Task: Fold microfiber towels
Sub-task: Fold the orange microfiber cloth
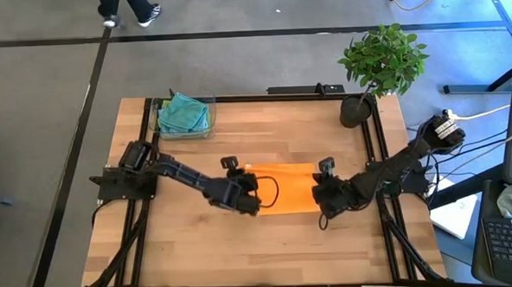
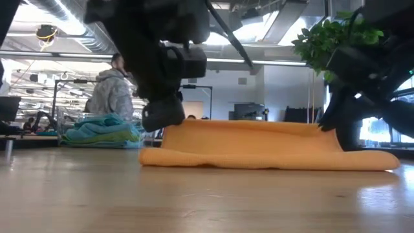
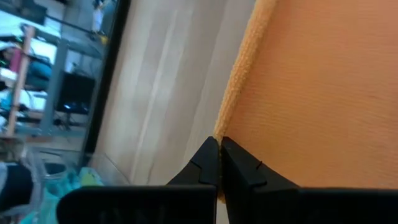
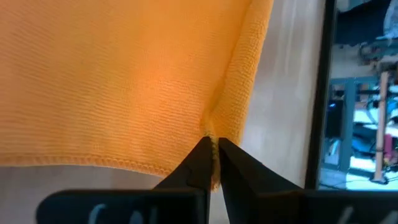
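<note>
An orange microfiber towel [image 1: 286,187] lies spread across the table's middle. In the low view its front part [image 2: 272,158] rests on the wood and its back part stands raised between the arms. My left gripper [image 1: 246,199] is shut on the towel's left end, and my right gripper [image 1: 324,201] is shut on its right end. A pile of teal and light blue towels [image 1: 184,114] sits in a clear bin at the far left. The lime green towel shows in the pile. My left gripper [image 3: 219,142] pinches the orange towel's back edge at its left corner between its two fingertips, coming down on it from above. That edge is raised off the table [image 2: 169,127]; the front part of the towel lies on the wood. One layer or several, I cannot tell. My right gripper [image 4: 212,142] pinches the orange towel next to its right side edge [image 4: 244,93], near the corner where the hemmed edge [image 4: 93,160] ends. The cloth creases at the fingertips. The held part is raised [image 2: 323,129], and the towel's lower part rests on the table.
A potted plant [image 1: 382,64] stands at the table's far right corner. The clear bin [image 1: 205,128] stands by the far left edge. Black frame rails [image 1: 373,156] run along both sides. Bare wood [image 1: 269,247] lies near the front edge. A person [image 2: 111,90] stands beyond the table.
</note>
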Controlling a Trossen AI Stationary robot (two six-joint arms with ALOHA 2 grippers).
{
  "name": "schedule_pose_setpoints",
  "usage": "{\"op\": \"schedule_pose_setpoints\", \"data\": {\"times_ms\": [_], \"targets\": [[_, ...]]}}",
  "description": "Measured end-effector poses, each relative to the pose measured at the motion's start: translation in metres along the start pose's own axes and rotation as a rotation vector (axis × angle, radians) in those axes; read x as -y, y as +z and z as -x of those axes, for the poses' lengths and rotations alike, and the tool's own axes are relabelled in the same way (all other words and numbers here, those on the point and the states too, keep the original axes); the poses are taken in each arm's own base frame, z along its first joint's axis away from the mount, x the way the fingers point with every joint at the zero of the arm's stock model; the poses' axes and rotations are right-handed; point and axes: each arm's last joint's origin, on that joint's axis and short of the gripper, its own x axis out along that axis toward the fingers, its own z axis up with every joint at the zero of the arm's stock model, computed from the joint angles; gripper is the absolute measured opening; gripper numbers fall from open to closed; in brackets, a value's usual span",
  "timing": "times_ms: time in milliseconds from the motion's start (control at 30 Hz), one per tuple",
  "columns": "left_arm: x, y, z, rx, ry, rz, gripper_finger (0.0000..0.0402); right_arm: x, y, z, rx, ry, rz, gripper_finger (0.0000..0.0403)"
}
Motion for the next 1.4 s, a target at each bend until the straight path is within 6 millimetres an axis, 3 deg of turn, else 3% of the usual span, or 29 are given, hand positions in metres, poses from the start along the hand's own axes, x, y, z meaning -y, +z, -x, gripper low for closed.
{"op": "schedule_pose_setpoints", "data": {"times_ms": [200, 400, 633, 1067, 1267, 1400], "targets": [[-0.004, 0.004, -0.011, -0.043, -0.091, -0.015, 0.0015, 0.008, -0.002, -0.009, -0.038, 0.003, -0.043, 0.0033], [-0.001, 0.014, -0.011, 0.035, -0.142, -0.031, 0.0069, 0.012, -0.002, -0.015, -0.060, 0.089, -0.084, 0.0033], [-0.002, 0.014, -0.010, 0.048, -0.087, -0.015, 0.0128, 0.017, -0.003, -0.020, -0.079, 0.090, -0.124, 0.0033], [0.013, 0.011, 0.008, 0.080, -0.148, 0.083, 0.0133, 0.031, -0.006, -0.035, -0.112, 0.127, -0.138, 0.0036], [0.014, 0.020, 0.007, 0.126, -0.218, 0.146, 0.0131, 0.037, -0.006, -0.040, -0.109, 0.145, -0.118, 0.0105], [0.017, 0.020, 0.008, 0.107, -0.283, 0.175, 0.0131, 0.041, -0.007, -0.041, -0.134, 0.020, -0.131, 0.0174]]}}
